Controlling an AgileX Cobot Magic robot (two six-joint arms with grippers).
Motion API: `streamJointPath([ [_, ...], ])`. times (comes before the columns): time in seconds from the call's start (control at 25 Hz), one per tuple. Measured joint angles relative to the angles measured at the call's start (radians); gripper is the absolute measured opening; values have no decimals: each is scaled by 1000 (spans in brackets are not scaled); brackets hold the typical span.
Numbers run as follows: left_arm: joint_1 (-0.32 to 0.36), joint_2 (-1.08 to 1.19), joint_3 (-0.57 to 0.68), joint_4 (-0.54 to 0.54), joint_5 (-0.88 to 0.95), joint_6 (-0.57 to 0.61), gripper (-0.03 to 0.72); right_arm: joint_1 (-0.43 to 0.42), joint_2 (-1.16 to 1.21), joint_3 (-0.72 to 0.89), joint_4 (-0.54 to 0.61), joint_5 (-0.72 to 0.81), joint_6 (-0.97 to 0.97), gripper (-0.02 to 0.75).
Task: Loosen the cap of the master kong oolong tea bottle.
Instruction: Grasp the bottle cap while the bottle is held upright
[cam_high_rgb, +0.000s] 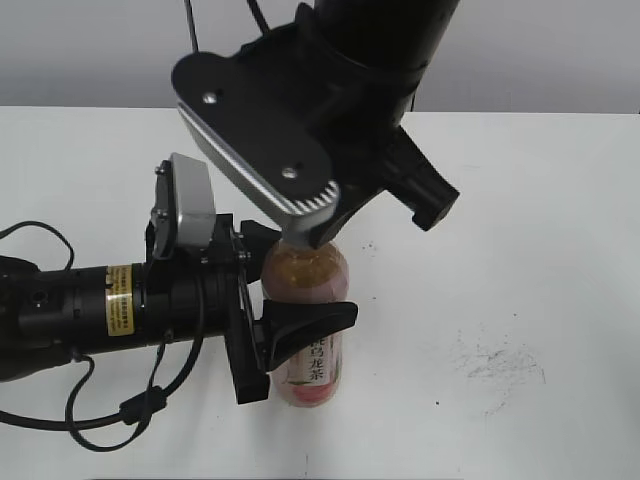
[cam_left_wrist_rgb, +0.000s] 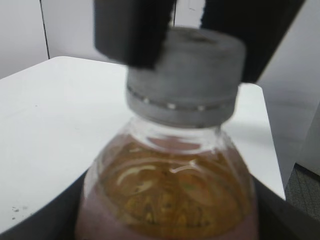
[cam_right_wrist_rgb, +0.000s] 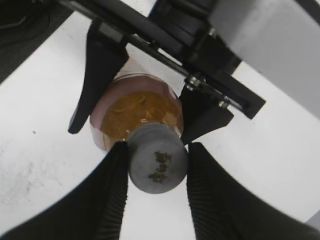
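The bottle (cam_high_rgb: 308, 320) stood upright near the table's (cam_high_rgb: 520, 200) centre, long axis vertical, cap (cam_right_wrist_rgb: 157, 165) pointing up. The left gripper (cam_high_rgb: 285, 300), reaching in from the left, was clamped around the bottle's body. The right gripper (cam_right_wrist_rgb: 156, 175), descending from above, was clenched on the cap, one finger on each ribbed side. To loosen well, the left grip should resist rotation while the right wrist twists about the vertical axis, without tilting or side load.
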Motion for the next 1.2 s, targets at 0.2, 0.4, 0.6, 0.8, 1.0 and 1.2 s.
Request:
streamJointPath([
  [0.2,0,0,-3,15,0,1,448,0,-1,0,4,-2,-343,272],
  [0.4,0,0,-4,20,0,0,448,1,-2,0,4,-1,-274,272],
  [0.6,0,0,-5,22,1,-1,448,2,-1,0,-13,2,193,406],
  [0.8,0,0,-5,22,1,-1,448,2,-1,0,-15,3,673,536],
  [1.0,0,0,-5,23,0,-1,448,2,0,0,-16,5,1185,547],
  [1.2,0,0,-5,24,0,-1,448,2,0,0,-25,6,1604,529],
])
